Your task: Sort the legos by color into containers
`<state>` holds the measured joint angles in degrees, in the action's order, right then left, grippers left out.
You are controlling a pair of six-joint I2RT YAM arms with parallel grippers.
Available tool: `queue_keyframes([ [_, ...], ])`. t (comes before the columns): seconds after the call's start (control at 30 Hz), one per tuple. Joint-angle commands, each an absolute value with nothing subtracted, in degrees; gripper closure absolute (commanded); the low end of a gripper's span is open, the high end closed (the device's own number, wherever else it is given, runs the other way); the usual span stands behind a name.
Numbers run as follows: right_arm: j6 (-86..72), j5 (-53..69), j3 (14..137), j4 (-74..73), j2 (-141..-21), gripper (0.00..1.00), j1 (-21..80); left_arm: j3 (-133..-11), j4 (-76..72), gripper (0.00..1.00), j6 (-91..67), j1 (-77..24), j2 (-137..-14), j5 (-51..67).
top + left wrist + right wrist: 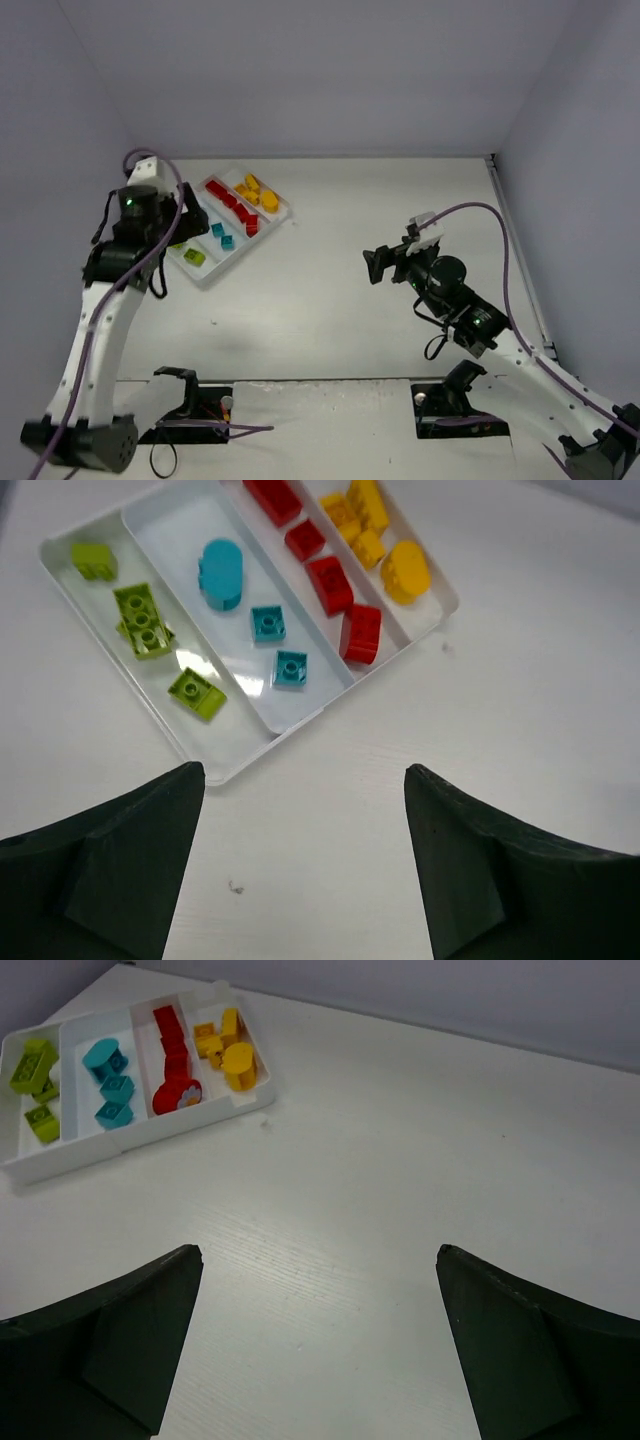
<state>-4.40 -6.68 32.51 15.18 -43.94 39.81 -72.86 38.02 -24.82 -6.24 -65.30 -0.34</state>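
Since the sorting goes by colour, the legos [267, 623] lie grouped in the four long compartments of the white tray [330, 695], one colour to each. Green bricks [140, 620] occupy the outermost compartment, on the side nearest the left arm. Teal bricks [220, 572] lie in the next, red bricks [330, 585] in the third, and yellow bricks [405, 570] in the far one. Partition walls between the compartments keep each colour apart from its neighbour, so the bricks can lie loose and at odd angles without mixing. One round red piece [178, 1095] sits at the near end of its row and appears tilted against the end wall. Every brick in view is inside the tray, and none is seen in a wrong compartment, so the sorting appears finished or nearly so.

The left gripper [303, 775] hangs above the table just off the tray's near corner, jaws spread wide with nothing between them, a posture that fits an arm with no load to carry. The right gripper [318, 1252] is likewise spread wide and empty. It is held well apart from the tray over the middle of the table [340, 300] and faces toward it, where it does not obstruct the other arm. Tray and bricks stand at the far left of the table, near the back wall.
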Motion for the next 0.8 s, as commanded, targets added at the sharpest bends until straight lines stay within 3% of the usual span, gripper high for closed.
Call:
queue_keyframes([
  [0.0,-11.76,-15.9,37.69,8.91,-39.82,0.0,39.99,-68.23,41.92,0.25,-22.94,-5.98,-52.44,-3.07],
  [0.17,-15.82,-23.54,39.9,2.21,-33.32,0.0,39.99,-63.11,46.84,0.22,-23.64,-5.98,-34.15,-6.41],
  [0.33,-18.71,-28.47,39.46,-1.74,-27.35,0.0,39.9,-60.82,48.43,0.21,-24.78,-6.06,-23.66,-8.08],
  [0.77,-23.64,-34.71,37.44,-3.87,-15.38,0.0,39.9,-54.94,45.44,0.2,-26.63,-6.06,-17.76,-10.37],
])
